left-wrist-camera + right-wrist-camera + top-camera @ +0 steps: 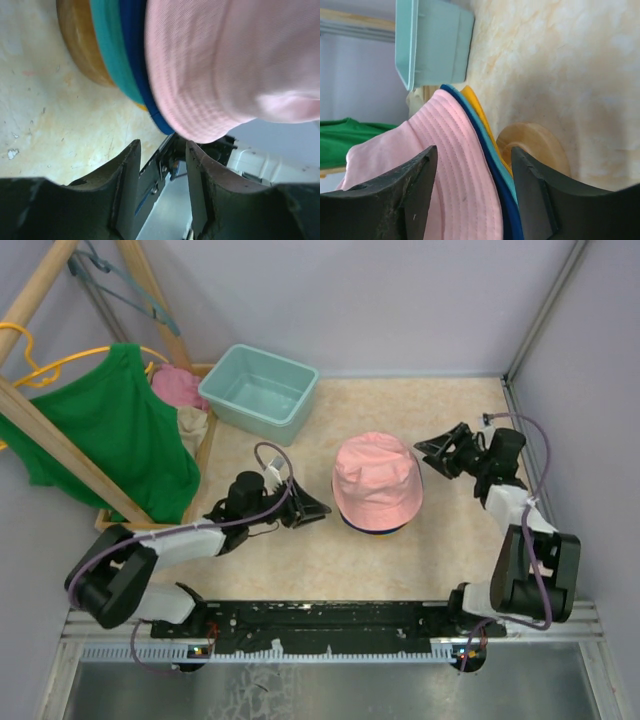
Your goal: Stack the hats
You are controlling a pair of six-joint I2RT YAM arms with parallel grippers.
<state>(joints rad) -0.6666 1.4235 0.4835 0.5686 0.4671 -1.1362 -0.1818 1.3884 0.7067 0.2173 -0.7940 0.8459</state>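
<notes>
Four soft round-brimmed hats [376,483] stacked, pink topmost; left tool [316,508] and right tool [427,452] parted, empty

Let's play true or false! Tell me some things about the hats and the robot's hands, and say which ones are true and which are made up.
1. The pink hat is on top of the pile. True.
2. The left gripper is holding the pink hat. False: it is open beside the pile with nothing between its fingers.
3. The navy hat lies right under the pink one. True.
4. The teal tub is full of hats. False: no hat shows inside it.
5. The right gripper is open. True.
</notes>
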